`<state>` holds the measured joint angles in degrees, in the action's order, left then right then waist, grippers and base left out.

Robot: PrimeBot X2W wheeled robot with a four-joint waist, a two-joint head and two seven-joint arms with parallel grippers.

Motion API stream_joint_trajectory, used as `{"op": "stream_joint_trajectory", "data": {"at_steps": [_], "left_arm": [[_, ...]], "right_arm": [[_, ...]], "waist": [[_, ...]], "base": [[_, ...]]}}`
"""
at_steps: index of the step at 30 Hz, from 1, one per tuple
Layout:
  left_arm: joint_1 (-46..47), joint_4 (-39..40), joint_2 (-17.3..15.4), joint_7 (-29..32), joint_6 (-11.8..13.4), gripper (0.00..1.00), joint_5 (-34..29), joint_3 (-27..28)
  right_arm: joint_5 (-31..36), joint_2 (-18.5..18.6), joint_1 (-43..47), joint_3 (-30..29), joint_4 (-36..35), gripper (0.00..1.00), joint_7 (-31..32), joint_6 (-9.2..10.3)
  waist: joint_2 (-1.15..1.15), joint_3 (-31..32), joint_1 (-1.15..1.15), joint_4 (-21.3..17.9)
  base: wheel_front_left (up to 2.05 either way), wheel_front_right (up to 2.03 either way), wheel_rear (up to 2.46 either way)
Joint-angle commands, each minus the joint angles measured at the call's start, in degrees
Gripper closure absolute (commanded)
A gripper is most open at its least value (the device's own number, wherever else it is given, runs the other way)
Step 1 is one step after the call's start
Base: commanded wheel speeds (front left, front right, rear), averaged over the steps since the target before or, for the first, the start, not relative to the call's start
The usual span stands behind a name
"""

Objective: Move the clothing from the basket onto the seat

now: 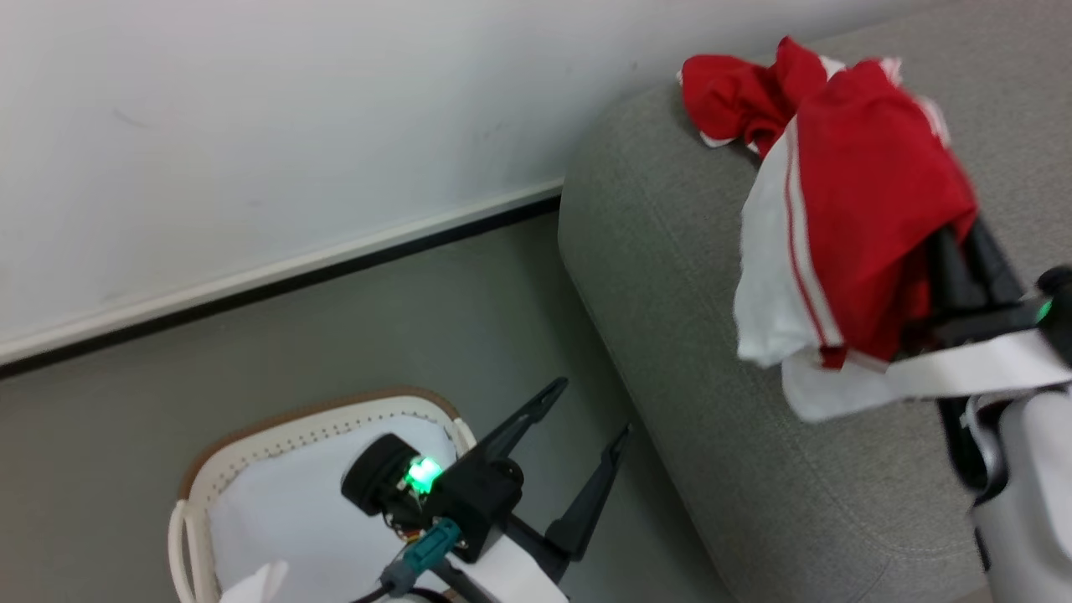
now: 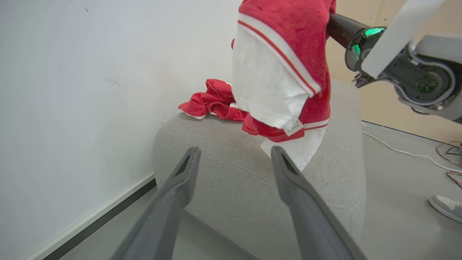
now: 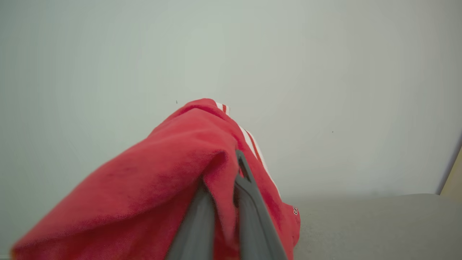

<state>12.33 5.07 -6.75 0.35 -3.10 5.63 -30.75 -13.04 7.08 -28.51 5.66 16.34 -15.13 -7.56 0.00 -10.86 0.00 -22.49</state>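
Observation:
My right gripper [image 1: 963, 251] is shut on a red garment with white stripes [image 1: 863, 209], which hangs from it above the grey seat [image 1: 670, 293]. The right wrist view shows both fingers pinching the red fabric [image 3: 162, 180], gripper [image 3: 231, 173]. A second red piece of clothing [image 1: 737, 96] lies crumpled on the seat by the wall, also seen from the left wrist [image 2: 213, 103]. My left gripper [image 1: 593, 408] stands open and empty between the basket [image 1: 251, 452] and the seat. In its own view the left gripper [image 2: 235, 153] faces the seat [image 2: 234, 180] and the hanging garment [image 2: 285, 43].
A white wall with a dark baseboard [image 1: 293, 268] runs behind the basket and seat. Grey floor lies between them. A white scrap [image 1: 255, 582] shows in the basket. Cables [image 2: 415, 153] and a person's shoe [image 2: 447, 206] are on the floor beyond the seat.

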Motion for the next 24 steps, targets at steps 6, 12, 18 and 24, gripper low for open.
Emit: {"op": "stream_joint_trajectory", "data": {"at_steps": [6,12,18,24], "left_arm": [[6.52,1.93,-1.63,0.07,-1.46,0.0,-0.8,0.65],[10.56,1.82,-2.25,-1.42,-1.9,0.0,0.1,1.81],[12.49,0.91,-2.61,-3.21,-1.72,0.0,0.89,3.01],[13.15,-0.5,-2.25,-4.29,-1.58,0.0,1.19,2.95]], "right_arm": [[5.33,2.66,-15.5,-13.41,2.06,1.0,0.86,0.15],[11.9,8.97,-30.45,-30.42,3.78,1.0,5.26,0.15],[24.05,12.97,-37.42,-44.4,7.61,1.0,8.83,0.15],[34.65,10.29,-36.49,-54.24,12.97,1.0,6.9,0.15]], "waist": [[0.0,-14.65,0.0,7.54],[0.0,-22.15,0.0,13.54],[0.0,-27.07,0.0,18.3],[0.0,-30.38,0.0,21.25]], "base": [[0.0,0.0,0.0],[0.0,0.0,0.0],[0.0,0.0,0.0],[0.0,0.0,0.0]]}}
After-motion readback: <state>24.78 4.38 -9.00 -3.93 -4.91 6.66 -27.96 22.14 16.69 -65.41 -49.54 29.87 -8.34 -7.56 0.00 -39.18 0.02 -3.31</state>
